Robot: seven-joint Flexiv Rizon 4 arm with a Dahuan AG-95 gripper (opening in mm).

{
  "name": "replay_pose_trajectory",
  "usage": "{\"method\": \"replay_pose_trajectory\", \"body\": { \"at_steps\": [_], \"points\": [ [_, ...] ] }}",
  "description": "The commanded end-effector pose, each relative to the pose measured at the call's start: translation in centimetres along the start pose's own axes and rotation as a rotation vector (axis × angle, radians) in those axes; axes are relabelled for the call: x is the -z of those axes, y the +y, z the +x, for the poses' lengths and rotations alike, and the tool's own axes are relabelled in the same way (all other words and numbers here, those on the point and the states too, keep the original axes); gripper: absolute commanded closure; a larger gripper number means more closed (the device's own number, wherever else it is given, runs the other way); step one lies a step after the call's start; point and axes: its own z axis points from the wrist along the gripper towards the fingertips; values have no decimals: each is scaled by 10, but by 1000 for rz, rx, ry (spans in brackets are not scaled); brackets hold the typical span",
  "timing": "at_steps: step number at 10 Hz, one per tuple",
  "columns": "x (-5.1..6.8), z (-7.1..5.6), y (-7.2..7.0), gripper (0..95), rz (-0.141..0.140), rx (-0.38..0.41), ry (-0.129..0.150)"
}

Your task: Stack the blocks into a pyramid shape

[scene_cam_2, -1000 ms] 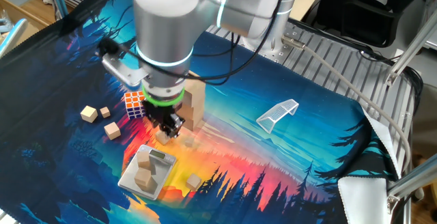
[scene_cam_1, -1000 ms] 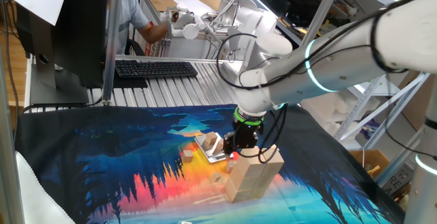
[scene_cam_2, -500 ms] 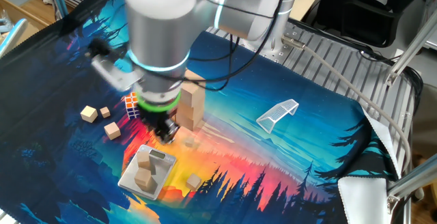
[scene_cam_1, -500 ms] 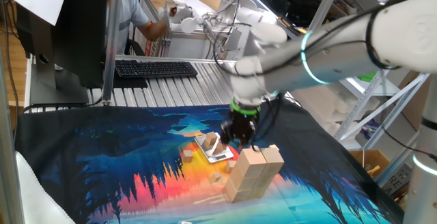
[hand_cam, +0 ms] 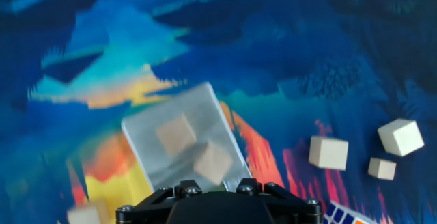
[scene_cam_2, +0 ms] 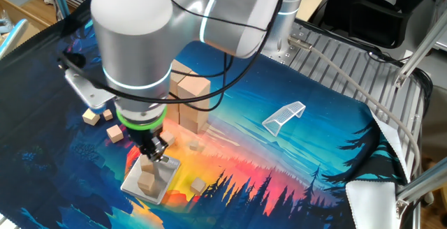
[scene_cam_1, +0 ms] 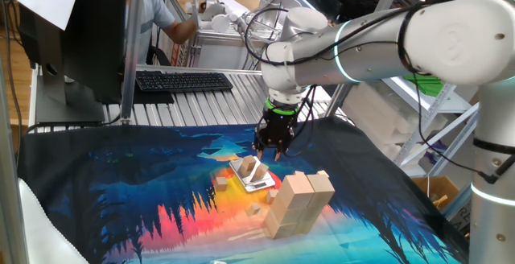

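Larger tan blocks stand stacked in a cluster [scene_cam_1: 298, 204] [scene_cam_2: 190, 96] on the painted cloth. Two small blocks [hand_cam: 175, 134] [hand_cam: 213, 162] lie on the flat silver-grey scale [hand_cam: 147, 149] [scene_cam_2: 170, 167] [scene_cam_1: 259, 186]. My gripper [scene_cam_1: 272, 153] [scene_cam_2: 157, 152] [hand_cam: 218, 186] hangs just above the scale, left of the stack, open by a narrow gap with nothing between its fingers. Loose small cubes lie apart: three [hand_cam: 328, 151] [hand_cam: 400, 136] [hand_cam: 382, 169] beside the scale, one [scene_cam_2: 199, 185] in front of it, and another [scene_cam_1: 220, 183] at its left.
A colourful puzzle cube [hand_cam: 348, 216] sits near the loose cubes. A white mesh piece [scene_cam_2: 285, 116] lies on the cloth to the right. A keyboard [scene_cam_1: 183, 80] and a person are behind the table on the metal surface.
My gripper has moved away from the block stack, rising and travelling over to the scale. The stack and the small blocks have stayed in place.
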Motion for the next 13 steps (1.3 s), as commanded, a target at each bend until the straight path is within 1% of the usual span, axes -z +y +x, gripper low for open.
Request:
{"method": "replay_pose_trajectory", "body": {
  "at_steps": [1,4,6,9,13],
  "points": [
    [-9,-8,3,570,-3,-39,-11],
    [-17,-14,0,570,-3,-53,-11],
    [-20,-15,-3,570,-1,-62,-4],
    [-26,-13,-4,570,-1,-84,-3],
    [-31,-8,-4,570,1,-107,1]
  ]
}}
